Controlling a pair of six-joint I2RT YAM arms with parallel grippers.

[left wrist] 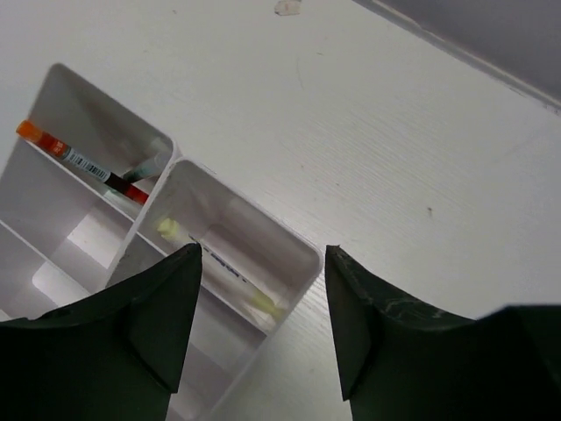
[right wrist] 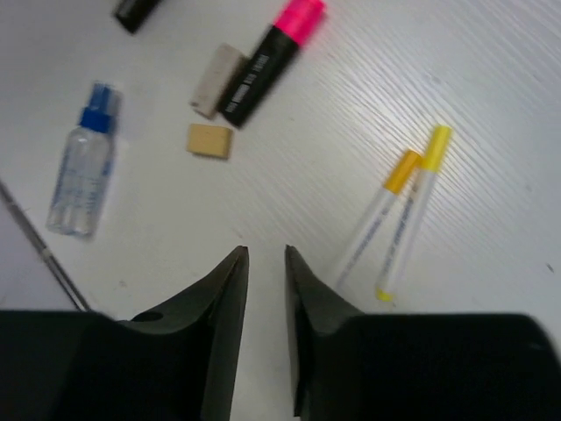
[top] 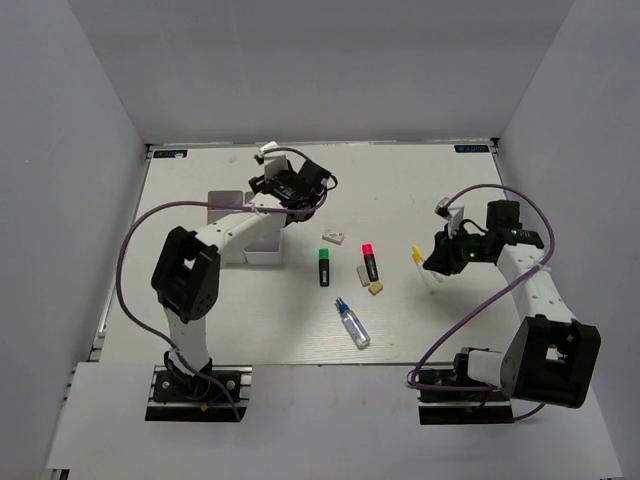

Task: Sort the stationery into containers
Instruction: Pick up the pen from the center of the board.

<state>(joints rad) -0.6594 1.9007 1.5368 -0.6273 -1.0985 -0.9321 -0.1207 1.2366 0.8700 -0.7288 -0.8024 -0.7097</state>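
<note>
Nearest to me, the right claw (right wrist: 265, 259) hangs over the right side of the counter (top: 450, 190), its dark matte fingers only a narrow slit apart with nothing between them. Just beside it lie two clear-barrelled pens (right wrist: 394, 219) with yellow caps, side by side and touching. Left of them, mid-counter, sit a glossy black highlighter (right wrist: 267, 57) with a pink-red cap, a pale eraser (right wrist: 216, 81) just beside it, a small tan eraser (right wrist: 210, 140), a clear glue bottle (right wrist: 83, 171) with a blue cap lying on its side, a green-capped highlighter (top: 323, 267) and a white eraser (top: 333, 236). At the far left, the left claw (left wrist: 261, 263) hovers with fingers wide apart and empty above the organizer box (left wrist: 298, 241), white translucent plastic with rounded rectangular compartments. One compartment holds an orange-capped pen (left wrist: 79, 162), the next a yellow-tipped pen (left wrist: 219, 263).
</note>
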